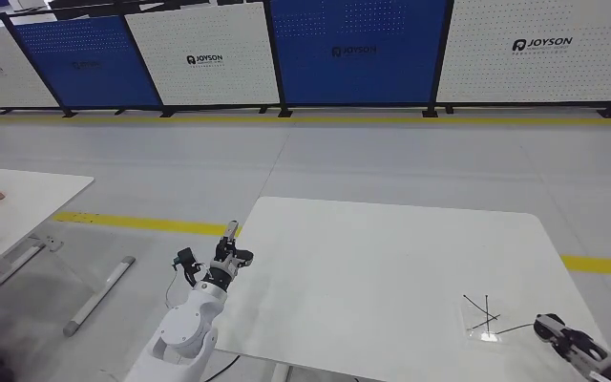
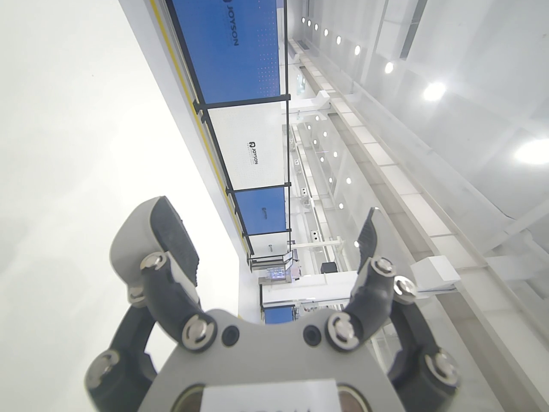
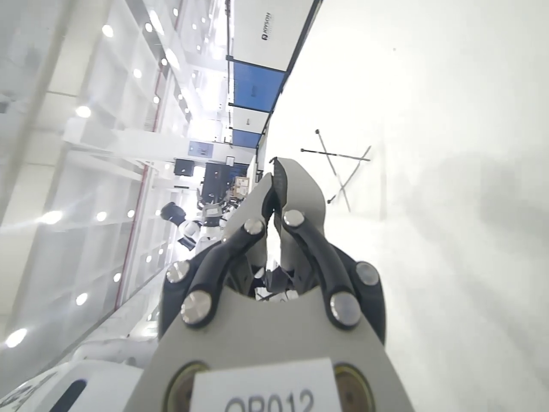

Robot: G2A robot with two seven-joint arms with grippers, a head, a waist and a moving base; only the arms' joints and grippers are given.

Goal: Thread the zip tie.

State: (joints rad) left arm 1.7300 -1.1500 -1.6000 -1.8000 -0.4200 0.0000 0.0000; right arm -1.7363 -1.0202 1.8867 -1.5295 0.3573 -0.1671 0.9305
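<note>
Where the white table [image 1: 382, 248] nears its right front corner, a few black zip ties [image 1: 485, 313] lie crossed over one another in a loose pile, flat on the tabletop on what looks like a thin clear sheet [image 3: 381, 182]. In the right wrist view the ties show as three thin strips overlapping near their middles, just beyond the right gripper [image 3: 274, 173]. That gripper's jaws are pressed together, the two fingers [image 3: 300, 182] meeting at their tips. In the top view one more thin black strand [image 1: 516, 328] runs from the pile toward the right gripper, which sits low at the table's right front edge. Whether the closed tips pinch its end I cannot tell.

The left gripper [image 2: 270, 235] is well apart from the ties, at the table's left edge, pointing toward the far side of the room. Its jaws stand wide apart, the dark pads [image 2: 178, 237] facing each other across an open gap with nothing between them.

Beyond the table a yellow floor line [image 1: 143, 223] crosses the grey floor, and blue and white panels [image 1: 358, 48] stand in a row farther back.
</note>
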